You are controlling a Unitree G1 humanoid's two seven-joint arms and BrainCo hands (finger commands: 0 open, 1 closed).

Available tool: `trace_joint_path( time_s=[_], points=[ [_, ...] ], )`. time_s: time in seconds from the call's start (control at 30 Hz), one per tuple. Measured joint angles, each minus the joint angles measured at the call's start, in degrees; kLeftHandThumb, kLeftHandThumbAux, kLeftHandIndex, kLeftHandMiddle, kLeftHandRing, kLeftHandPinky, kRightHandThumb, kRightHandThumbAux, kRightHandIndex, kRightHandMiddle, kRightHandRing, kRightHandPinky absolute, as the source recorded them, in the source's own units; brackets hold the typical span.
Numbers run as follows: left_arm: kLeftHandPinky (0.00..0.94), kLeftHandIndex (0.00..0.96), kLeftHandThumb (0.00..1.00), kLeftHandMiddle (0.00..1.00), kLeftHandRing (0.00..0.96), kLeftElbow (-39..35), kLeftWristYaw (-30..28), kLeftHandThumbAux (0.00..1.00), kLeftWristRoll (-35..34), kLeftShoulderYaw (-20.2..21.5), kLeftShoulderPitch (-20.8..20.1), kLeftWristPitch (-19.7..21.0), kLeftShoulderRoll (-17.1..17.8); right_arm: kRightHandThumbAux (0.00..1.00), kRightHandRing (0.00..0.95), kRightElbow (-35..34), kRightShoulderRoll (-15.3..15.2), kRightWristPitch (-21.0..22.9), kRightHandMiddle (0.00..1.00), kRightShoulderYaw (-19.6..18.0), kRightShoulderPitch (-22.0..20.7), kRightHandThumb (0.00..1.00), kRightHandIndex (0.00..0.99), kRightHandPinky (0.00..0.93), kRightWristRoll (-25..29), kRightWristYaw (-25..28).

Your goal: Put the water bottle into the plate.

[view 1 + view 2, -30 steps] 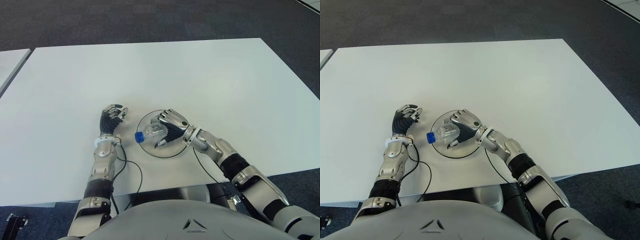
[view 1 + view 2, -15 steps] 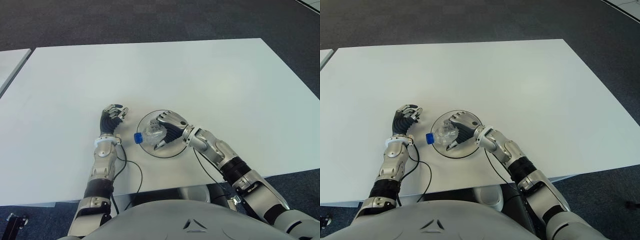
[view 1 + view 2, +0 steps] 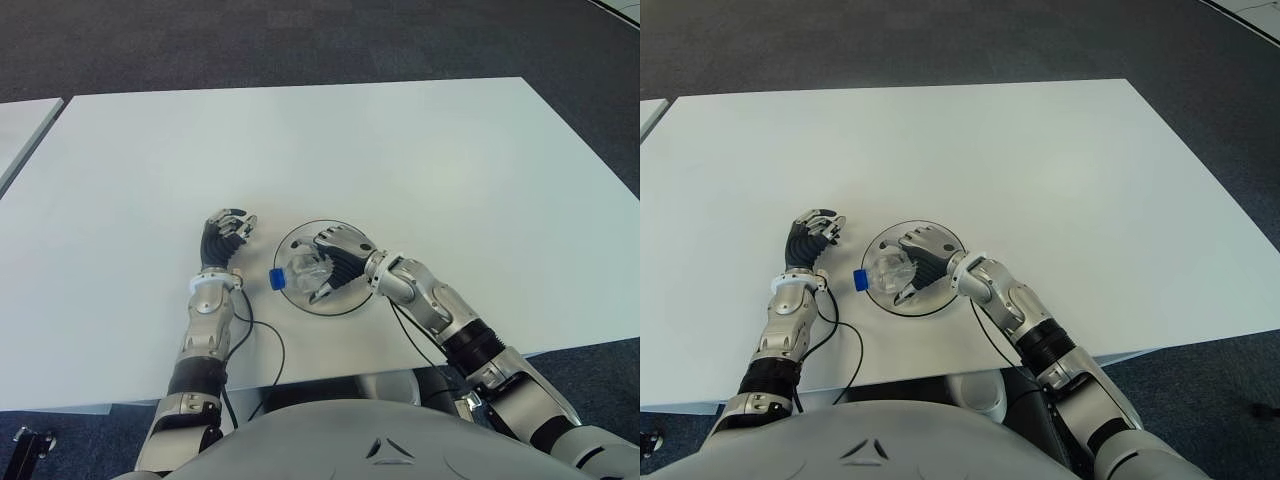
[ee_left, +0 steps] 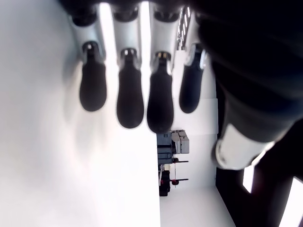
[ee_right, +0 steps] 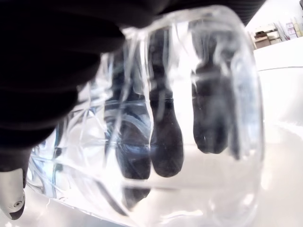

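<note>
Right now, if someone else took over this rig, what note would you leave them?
Right hand: opening, fingers loosening from the bottle's clear body, over the plate.
Left hand: holds nothing, fingers loosely curled, just left of the plate on the table.
Bottle: lying on its side, blue cap pointing to the robot's left at the plate's left rim. Whether it already rests on the plate cannot be told.
Done: bottle picked up and brought over the plate.
Left: set it down fully in the plate, finish opening the fingers, withdraw the right hand.
</note>
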Motion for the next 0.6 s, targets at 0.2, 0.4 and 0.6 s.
trace_joint_path(
  time_s=[0.2,0.4,0.6],
  points=[
    [0.632,0.434,0.707,0.641,0.634,0.00,0.00,0.716,-0.02,0.06,-0.06,0.02,0.02,0.528,0.000,-0.98,-0.66,0.42,0.000,0.18,0.39,0.024,0.000,0.001,-0.41,0.13],
    [0.638,0.434,0.706,0.644,0.640,0.05,0.00,0.715,-0.08,0.16,-0.17,0.02,0.01,0.488,0.000,-0.95,-1.31,-0.57,0.000,0.50,0.67,0.003,0.000,0.000,-1.24,-1.82],
    [0.632,0.434,0.707,0.644,0.641,0.14,0.00,0.715,-0.04,0.13,-0.17,0.01,0.09,0.447,0.000,-0.11,-1.72,-3.04,0.000,0.80,1.06,0.000,0.000,0.000,-1.53,-5.26]
  ],
)
